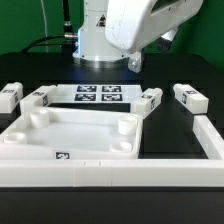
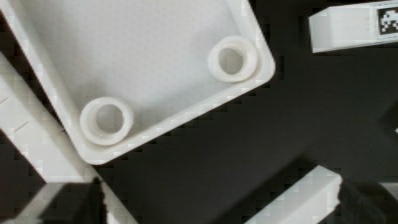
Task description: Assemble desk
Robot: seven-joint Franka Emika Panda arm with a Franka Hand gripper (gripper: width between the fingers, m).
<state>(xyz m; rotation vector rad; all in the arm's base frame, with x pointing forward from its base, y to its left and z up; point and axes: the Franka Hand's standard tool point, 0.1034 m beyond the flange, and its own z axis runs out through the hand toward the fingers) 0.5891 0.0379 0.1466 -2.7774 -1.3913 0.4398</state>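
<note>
The desk panel is a large white tray-like board with a raised rim and round corner sockets, lying at the front left of the table. In the wrist view, one end of it shows with two sockets. Four small white tagged legs lie behind it: two at the exterior view's left and two at the right. One leg shows in the wrist view. My gripper hangs high above the table to the right of the panel, open and empty, with only dark table and parts of the white rail between its fingers.
The marker board lies flat behind the panel, under the arm. The long white L-shaped border rail runs along the front and up the exterior view's right side. The robot's base stands at the back.
</note>
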